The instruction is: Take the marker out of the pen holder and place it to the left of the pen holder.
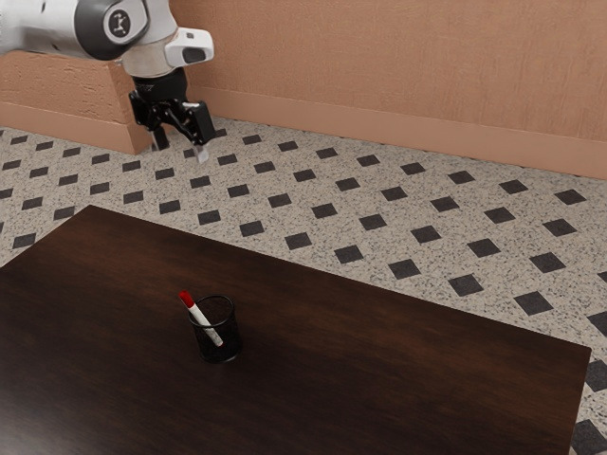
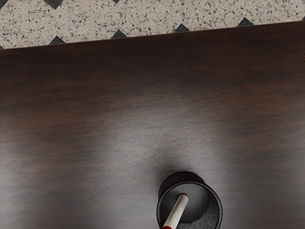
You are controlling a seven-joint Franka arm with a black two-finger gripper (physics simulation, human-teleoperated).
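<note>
The gripper [image 1: 180, 151] is hanging raised at the end of the arm [image 1: 57, 28], well apart from the pen holder [image 1: 220, 349]. Its two fingers [image 1: 159, 138] are standing spread, with nothing being grasped between them. The marker [image 1: 205, 324] is resting inside the pen holder, leaning at a tilt against the rim. Its red end is pointing upward and projecting past the rim toward the exterior view's left; its white body is slanting down into the holder and is showing through the dark side. The wrist view is confirming the lower end as lying within the holder's mouth. The pen holder is standing upright on the dark wooden table [image 1: 379, 351], its base touching the top. Beyond the table edge, a speckled floor [image 1: 313, 251] with dark diamonds is extending to a tan wall [image 1: 408, 66].
</note>
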